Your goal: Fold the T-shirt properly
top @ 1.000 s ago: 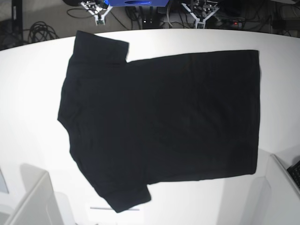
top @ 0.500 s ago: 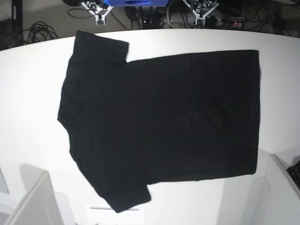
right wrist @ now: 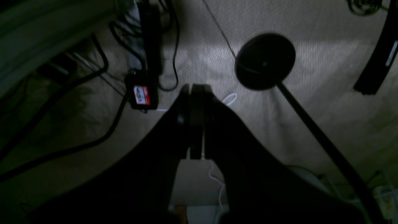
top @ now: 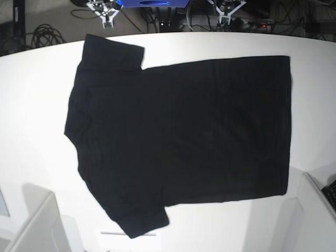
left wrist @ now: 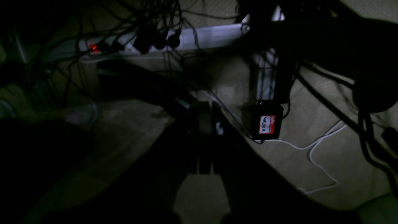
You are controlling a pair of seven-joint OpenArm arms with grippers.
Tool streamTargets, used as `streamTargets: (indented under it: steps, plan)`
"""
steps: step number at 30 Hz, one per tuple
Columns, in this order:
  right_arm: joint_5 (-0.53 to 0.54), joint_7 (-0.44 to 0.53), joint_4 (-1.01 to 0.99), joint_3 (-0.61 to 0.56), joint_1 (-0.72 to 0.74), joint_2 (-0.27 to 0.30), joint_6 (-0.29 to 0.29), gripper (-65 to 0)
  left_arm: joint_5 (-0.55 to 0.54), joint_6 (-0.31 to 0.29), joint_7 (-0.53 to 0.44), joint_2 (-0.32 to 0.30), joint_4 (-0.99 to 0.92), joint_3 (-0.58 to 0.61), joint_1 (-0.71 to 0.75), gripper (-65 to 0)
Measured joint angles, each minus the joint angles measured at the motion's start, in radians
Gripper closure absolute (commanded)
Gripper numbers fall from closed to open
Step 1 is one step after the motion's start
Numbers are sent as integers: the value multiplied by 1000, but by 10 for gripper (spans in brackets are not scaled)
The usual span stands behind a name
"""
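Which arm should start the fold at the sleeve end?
Probably the right. The right pincer sits just beyond the far sleeve of the T-shirt; the left pincer is nearer the hem half. Both are shut and off the table.

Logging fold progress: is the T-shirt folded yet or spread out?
Spread out. The T-shirt lies flat and open on the white table, both sleeves sticking out, no layer turned over; neither arm touches it.

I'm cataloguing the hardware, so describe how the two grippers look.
In the base view, the left gripper and right gripper are small white, angular frames with dark parts. In the wrist views both fingers show only as dark, tapering silhouettes. No markings or cables on them are discernible.
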Motion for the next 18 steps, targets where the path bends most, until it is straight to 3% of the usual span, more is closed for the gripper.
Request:
streamTargets:
  steps: [8, 12, 18]
  plan:
    - [4, -10, 354, 8, -236, -3, 0, 0, -7, -1, 4, -64, 303, 0, 227, 0]
    - [7, -93, 512, 113, -327, -17, 3, 0, -10, 3, 4, -79, 473, -10, 335, 0]
    - [4, -143, 758, 193, -452, -19, 0, 0, -11, 1, 19, -107, 712, -13, 507, 0]
